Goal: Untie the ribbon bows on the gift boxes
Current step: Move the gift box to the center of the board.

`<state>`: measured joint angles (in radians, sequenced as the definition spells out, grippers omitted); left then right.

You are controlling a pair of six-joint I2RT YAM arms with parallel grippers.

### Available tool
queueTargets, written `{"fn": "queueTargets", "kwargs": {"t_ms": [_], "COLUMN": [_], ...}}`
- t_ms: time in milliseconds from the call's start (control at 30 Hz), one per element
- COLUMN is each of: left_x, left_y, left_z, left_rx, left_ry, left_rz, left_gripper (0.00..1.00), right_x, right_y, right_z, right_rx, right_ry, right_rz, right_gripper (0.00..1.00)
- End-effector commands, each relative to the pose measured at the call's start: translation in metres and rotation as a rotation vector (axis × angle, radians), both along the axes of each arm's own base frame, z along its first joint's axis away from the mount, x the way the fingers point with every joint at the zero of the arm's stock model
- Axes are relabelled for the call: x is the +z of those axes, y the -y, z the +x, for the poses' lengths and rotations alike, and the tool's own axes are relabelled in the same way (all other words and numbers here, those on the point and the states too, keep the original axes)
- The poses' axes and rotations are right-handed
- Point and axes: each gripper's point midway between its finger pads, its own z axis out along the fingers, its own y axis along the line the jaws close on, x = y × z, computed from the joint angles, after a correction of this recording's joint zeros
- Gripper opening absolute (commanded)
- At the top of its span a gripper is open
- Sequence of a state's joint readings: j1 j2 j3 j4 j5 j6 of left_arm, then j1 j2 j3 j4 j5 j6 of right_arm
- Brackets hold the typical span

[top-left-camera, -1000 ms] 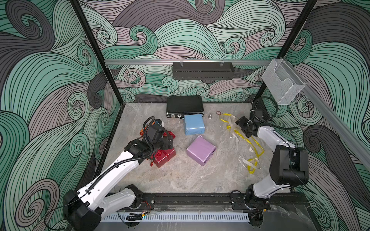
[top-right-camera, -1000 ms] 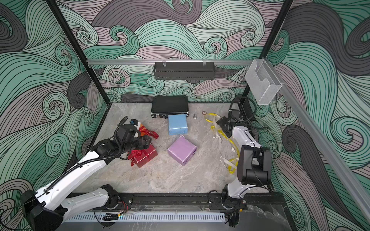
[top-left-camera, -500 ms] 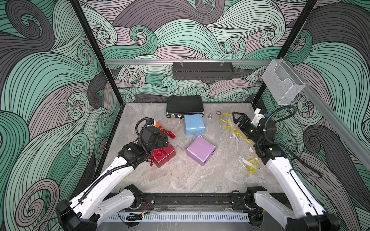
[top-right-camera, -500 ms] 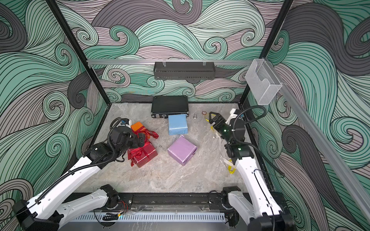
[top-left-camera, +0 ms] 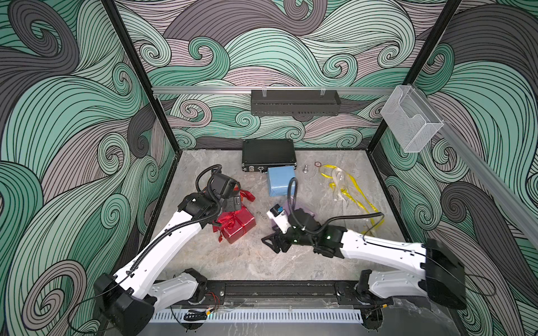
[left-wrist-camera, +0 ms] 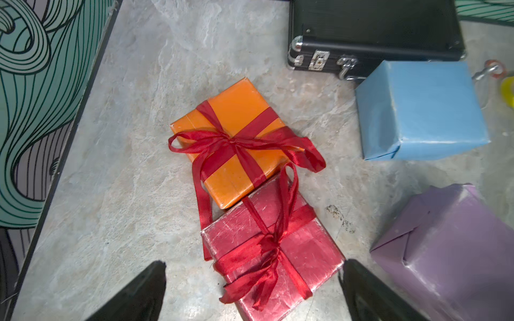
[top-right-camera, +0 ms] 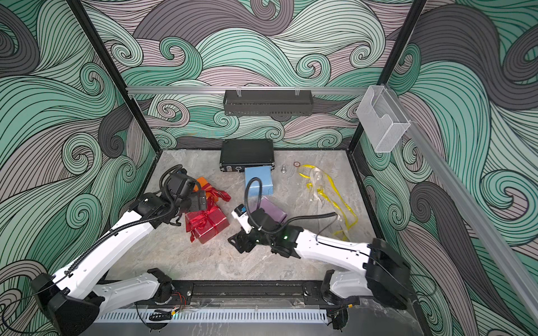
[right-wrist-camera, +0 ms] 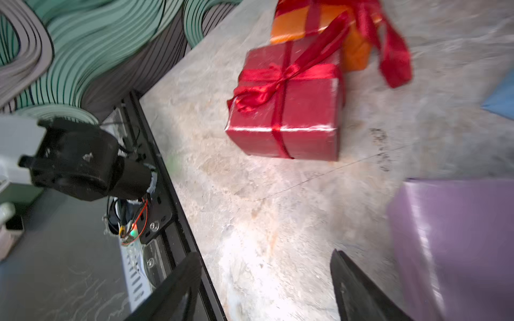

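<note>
Beneath the left gripper [left-wrist-camera: 253, 266]: the red box [left-wrist-camera: 303, 250] sits framed between wide-spread, empty fingers, its red bow [left-wrist-camera: 267, 250] tied, a stance that looks set for a pull on a tail.
Just beyond that gripper: the orange box [left-wrist-camera: 236, 111] touches the red box's far corner, and its own bow [left-wrist-camera: 230, 141] is also knotted. Ribbon ends overlap where the boxes meet.
Right gripper [right-wrist-camera: 265, 258]: fingers apart, holding nothing, low over the bare table [right-wrist-camera: 278, 208]. The lilac box [right-wrist-camera: 459, 236] is just beside it and the red box lies ahead, likely the next target.
Behind the right arm: a yellow ribbon [top-left-camera: 349, 186] and a silvery ribbon [top-left-camera: 337, 180] lie loose, well apart from both grippers. The blue box [top-left-camera: 281, 180] and the lilac box are bare.
Left wrist view: shows both knots clearly, more clearly than either top view.
Top views: show the discarded ribbons, which the blurred right wrist view misses.
</note>
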<state>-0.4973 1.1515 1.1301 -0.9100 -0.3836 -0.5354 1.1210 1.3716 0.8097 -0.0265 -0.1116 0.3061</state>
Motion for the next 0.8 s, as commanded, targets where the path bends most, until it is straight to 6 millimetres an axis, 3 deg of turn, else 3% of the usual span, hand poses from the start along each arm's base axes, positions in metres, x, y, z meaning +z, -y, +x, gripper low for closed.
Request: {"fn": "queueTargets", "kwargs": {"t_ms": [0, 200, 367, 600, 767], "left_x": [-0.018, -0.044, -0.059, -0.095, -0.11], "left_y": [-0.011, -0.005, -0.004, -0.024, -0.012], "left_z": [-0.022, -0.025, 0.0, 0.031, 0.038], "left_rx": [0.012, -0.029, 0.002, 0.093, 0.095], "left_ry": [-0.173, -0.333, -0.386, -0.548, -0.547], "left_rz": [0.013, 0.01, -0.028, -0.138, -0.321], "left_gripper": [0.98, 0.95, 0.95, 0.87, 0.83], "right_x": [-0.021, -0.046, -0.047, -0.048, -0.046], "right_y": [-0.012, -0.004, 0.002, 0.007, 0.009], "right_z": [-0.011, 0.002, 0.01, 0.015, 0.016], "right_rx": [0.074, -0.037, -0.097, -0.122, -0.118], "right_ry": [0.073, 0.104, 0.112, 0.138, 0.149], "right_rz": [-0.124, -0.215, -0.199, -0.194, -0.191], "right_gripper": [0.72, 0.65, 0.63, 0.62, 0.62]}}
